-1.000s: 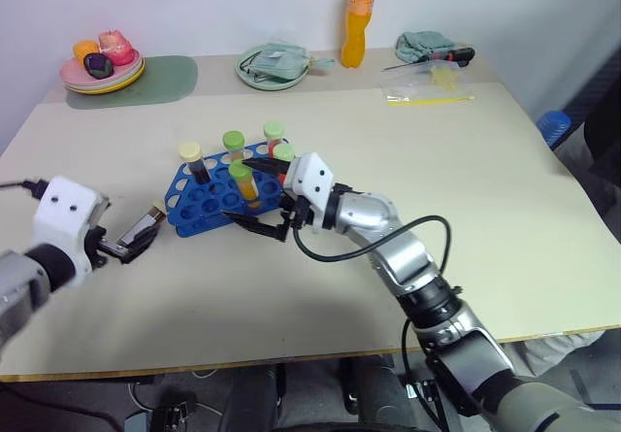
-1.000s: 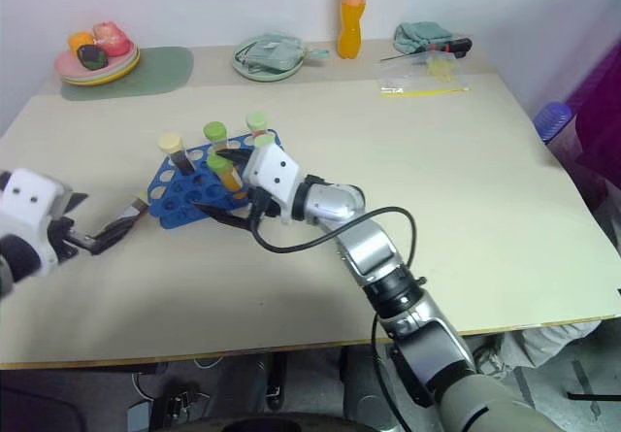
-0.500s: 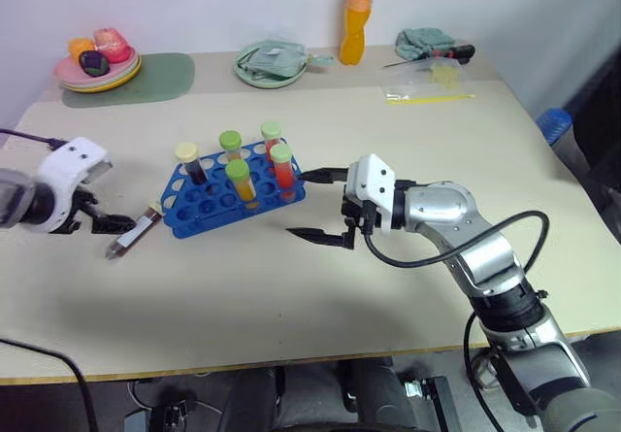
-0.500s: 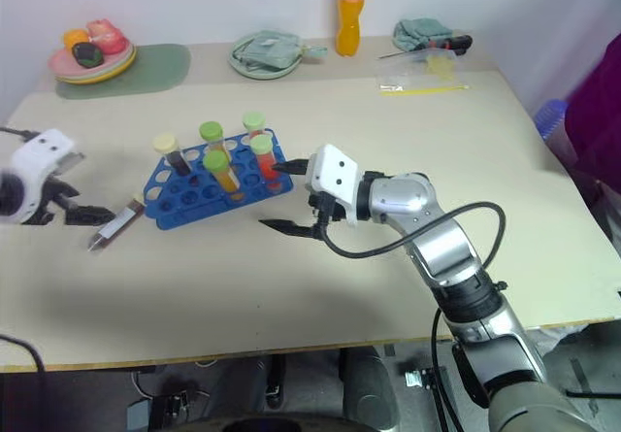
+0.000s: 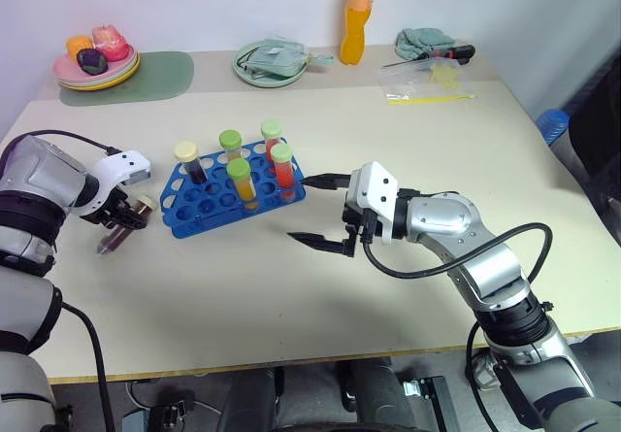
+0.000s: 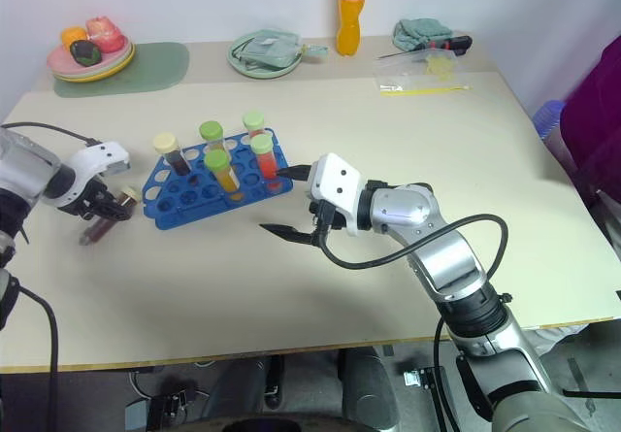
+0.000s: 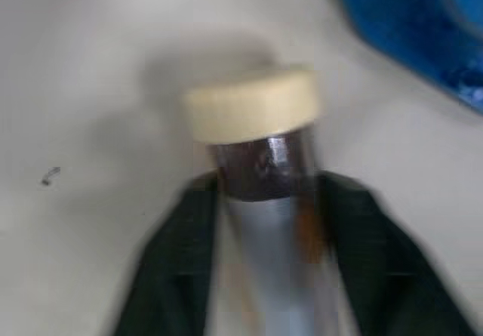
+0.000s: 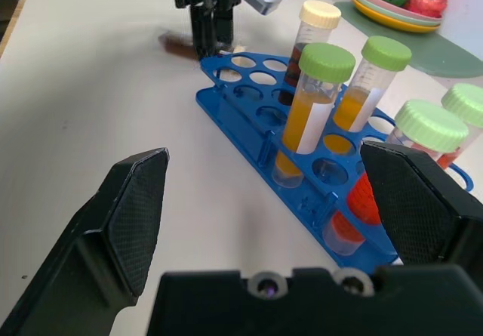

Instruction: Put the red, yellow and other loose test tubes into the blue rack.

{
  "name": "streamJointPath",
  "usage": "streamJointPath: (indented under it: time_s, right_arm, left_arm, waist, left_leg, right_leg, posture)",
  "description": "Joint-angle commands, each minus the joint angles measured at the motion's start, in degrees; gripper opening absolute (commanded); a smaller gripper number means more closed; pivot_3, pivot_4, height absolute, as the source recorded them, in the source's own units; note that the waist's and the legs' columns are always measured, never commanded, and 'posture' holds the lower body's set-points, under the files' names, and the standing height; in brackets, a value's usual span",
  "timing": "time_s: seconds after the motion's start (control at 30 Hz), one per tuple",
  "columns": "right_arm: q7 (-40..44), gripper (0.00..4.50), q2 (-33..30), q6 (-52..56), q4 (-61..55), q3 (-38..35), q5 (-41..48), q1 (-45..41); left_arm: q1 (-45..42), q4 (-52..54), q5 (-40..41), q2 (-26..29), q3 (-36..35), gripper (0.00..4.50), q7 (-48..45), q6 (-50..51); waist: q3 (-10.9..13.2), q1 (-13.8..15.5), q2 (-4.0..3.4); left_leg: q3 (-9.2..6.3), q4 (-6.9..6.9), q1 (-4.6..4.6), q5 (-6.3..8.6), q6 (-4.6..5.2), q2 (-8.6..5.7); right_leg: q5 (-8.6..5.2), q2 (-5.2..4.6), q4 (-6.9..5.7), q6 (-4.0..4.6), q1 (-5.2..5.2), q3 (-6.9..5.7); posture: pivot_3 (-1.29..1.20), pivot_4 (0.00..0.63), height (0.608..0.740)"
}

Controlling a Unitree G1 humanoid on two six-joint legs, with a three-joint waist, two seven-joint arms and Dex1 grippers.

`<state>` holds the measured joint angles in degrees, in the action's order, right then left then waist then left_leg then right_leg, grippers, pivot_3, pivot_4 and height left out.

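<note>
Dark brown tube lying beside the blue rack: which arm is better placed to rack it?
Left. Its tool is shut on the dark brown tube beside the blue rack; the right tool hangs open and empty on the rack's far side.

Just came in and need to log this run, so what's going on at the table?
The robot is loading test tubes into the blue rack. Five capped tubes already stand in it. The left claw has shut on the last loose tube, the dark brown one with a cream cap, which lies on the table just left of the rack. The right claw hangs open and empty to the right of the rack.
</note>
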<state>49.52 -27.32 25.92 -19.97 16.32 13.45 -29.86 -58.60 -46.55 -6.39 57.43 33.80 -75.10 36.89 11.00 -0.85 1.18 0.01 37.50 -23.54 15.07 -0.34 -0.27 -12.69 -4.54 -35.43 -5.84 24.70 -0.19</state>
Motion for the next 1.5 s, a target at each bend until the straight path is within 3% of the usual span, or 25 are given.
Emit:
streamJointPath:
  time_s: [0.03,0.17,0.23,0.3,0.4,0.5,0.63,0.7,0.8,1.0,1.5]
  right_arm:
    - [-0.6,4.5,-0.45,-0.14,-2.67,-0.87,-0.06,-0.12]
    - [-1.59,4.5,-0.67,0.05,-2.82,-1.96,0.23,0.84]
    - [-2.3,4.5,-0.76,-0.16,-2.39,-2.63,0.3,2.32]
    - [-3.2,4.5,-0.69,-0.54,-1.76,-3.47,0.34,4.25]
    - [-5.97,4.5,0.79,-1.51,-0.23,-5.79,0.75,7.32]
    - [-8.93,4.5,2.11,-3.39,3.19,-7.54,-0.33,9.27]
    - [-11.13,4.5,2.9,-6.11,8.37,-9.06,-1.38,10.17]
    - [-11.15,4.5,3.08,-7.32,10.26,-9.23,-1.66,9.77]
    - [-10.9,4.5,3.64,-8.06,11.95,-8.98,-1.68,8.58]
    - [-11.53,4.5,4.97,-8.44,13.16,-8.7,-1.97,7.22]
    - [-13.94,4.5,6.17,-7.15,10.6,-8.75,-2.07,9.26]
  left_arm:
    - [-0.17,0.65,-2.45,2.63,-2.79,0.78,-1.75,-1.77]
    - [3.68,4.2,2.2,6.89,-14.33,0.78,4.49,-4.07]
    - [9.2,9.52,7.47,8.03,-26.48,0.78,11.87,-7.78]
    - [17.65,20.15,12.2,5.55,-43.2,0.78,22.36,-11.33]
    - [30.03,44.31,20.4,-5.83,-65.16,0.78,32.52,-6.52]
    - [38.6,66.6,28.41,-18.81,-72.76,0.78,40.75,-0.28]
    - [50.14,87.61,23.38,-35.37,-62.97,0.78,52.58,-7.72]
    - [53.51,91.7,19.26,-42.43,-56.58,0.78,58.81,-10.67]
    - [56.44,90.48,12.75,-46.87,-49.27,0.78,63.21,-16.43]
    - [59.58,81.95,4.27,-49.17,-40.06,0.78,67.23,-28.81]
    - [55.97,71.61,5.41,-49.83,-38.7,0.78,68.68,-33.07]
  waist:
    - [0.02,0.01,0.04]
    - [0.06,-0.22,0.12]
    - [0.06,-0.18,0.13]
    - [0.06,-0.04,0.13]
    - [0.05,0.39,0.13]
    - [0.03,0.37,0.17]
    - [-0.04,0.59,0.28]
    - [-0.06,1.04,0.27]
    - [-0.08,1.31,0.24]
    - [-0.16,1.4,0.1]
    - [-0.16,1.46,0.1]
  left_leg:
    - [0.0,0.01,0.0,0.0,0.0,0.01]
    - [-0.16,0.02,0.0,0.0,0.01,0.07]
    - [-0.24,0.02,-0.02,0.01,0.01,0.1]
    - [-0.28,0.01,-0.01,0.01,0.01,0.17]
    - [-0.31,0.2,-0.09,0.01,0.0,0.08]
    - [-0.3,0.51,-0.13,0.03,-0.01,-0.06]
    - [-0.29,0.59,0.02,0.03,-0.01,-0.27]
    - [-0.26,0.61,0.07,0.03,-0.01,-0.29]
    - [-0.26,0.61,0.1,0.02,-0.01,-0.24]
    - [-0.22,0.6,0.13,0.02,0.01,-0.23]
    - [-0.22,0.61,0.13,0.03,0.03,-0.23]
  right_leg:
    - [0.0,0.0,-0.01,0.0,0.0,0.0]
    - [0.0,-0.02,-0.06,0.0,0.04,0.0]
    - [0.0,-0.04,-0.09,0.0,0.07,0.01]
    - [0.0,-0.16,-0.11,-0.02,0.08,0.02]
    - [0.01,-0.44,-0.2,-0.04,0.06,-0.04]
    - [0.05,-0.63,-0.27,-0.09,-0.07,-0.02]
    - [0.25,-0.77,-0.08,-0.38,-0.35,0.01]
    - [0.27,-0.77,-0.1,-0.36,-0.4,0.03]
    - [0.28,-0.63,-0.11,-0.34,-0.4,0.04]
    - [0.27,-0.43,-0.07,-0.29,-0.4,0.04]
    - [0.27,-0.38,-0.05,-0.31,-0.41,0.03]
  posture:
    - [0.0,0.15,0.74]
    - [0.0,0.15,0.74]
    - [0.0,0.15,0.74]
    - [0.0,0.15,0.74]
    - [0.0,0.15,0.74]
    - [0.0,0.15,0.74]
    - [0.0,0.15,0.74]
    - [0.0,0.15,0.74]
    - [0.0,0.15,0.74]
    - [0.0,0.15,0.74]
    - [0.0,0.15,0.74]
